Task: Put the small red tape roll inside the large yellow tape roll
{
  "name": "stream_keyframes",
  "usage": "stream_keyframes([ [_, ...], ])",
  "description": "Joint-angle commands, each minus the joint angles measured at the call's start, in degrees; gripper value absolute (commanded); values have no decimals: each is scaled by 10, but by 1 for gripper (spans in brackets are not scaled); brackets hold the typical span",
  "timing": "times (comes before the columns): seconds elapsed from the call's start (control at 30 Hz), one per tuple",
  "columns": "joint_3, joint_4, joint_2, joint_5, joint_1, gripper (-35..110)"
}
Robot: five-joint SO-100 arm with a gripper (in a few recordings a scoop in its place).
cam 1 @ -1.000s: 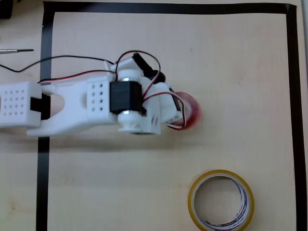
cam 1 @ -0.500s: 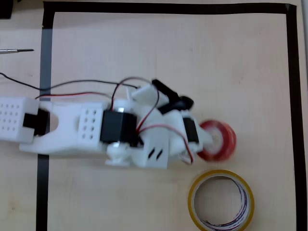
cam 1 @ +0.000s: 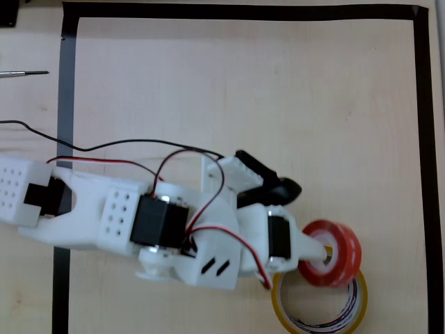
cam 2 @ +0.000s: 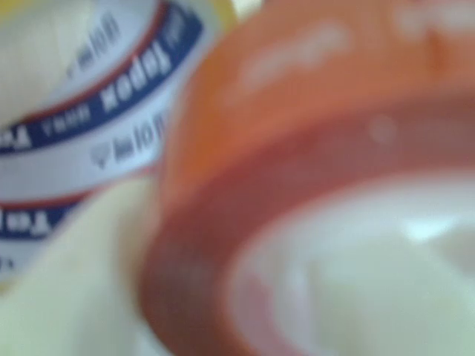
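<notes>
Red and glossy, the small red tape roll (cam 1: 332, 253) sits clamped in the white pincer (cam 1: 321, 255), carried over the upper rim of the large yellow tape roll (cam 1: 318, 312), just below and beneath its tip. Transport looks nearly done; next I'd centre it over the hole, lower, then release.

From above, a white robot arm reaches rightward across a pale wooden worktop (cam 1: 278, 83) edged with black tape. Its hand (cam 1: 321, 254) grips a small glossy red tape roll (cam 1: 341, 254) overlapping the upper rim of a large thin yellow tape ring (cam 1: 279, 306).
</notes>
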Motion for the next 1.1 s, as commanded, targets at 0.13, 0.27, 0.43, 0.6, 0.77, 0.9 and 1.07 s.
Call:
stream_keyframes([
  [0.13,-59,-23,98,8,48,0],
  [0.27,-59,-18,78,8,54,0],
  [0.43,-59,-23,47,8,55,0],
  [0.6,-60,-23,26,8,59,3],
  [0.77,-60,-22,6,9,60,5],
  [0.9,-60,-24,-6,9,61,6],
  [1.07,-60,-29,-11,9,61,9],
])
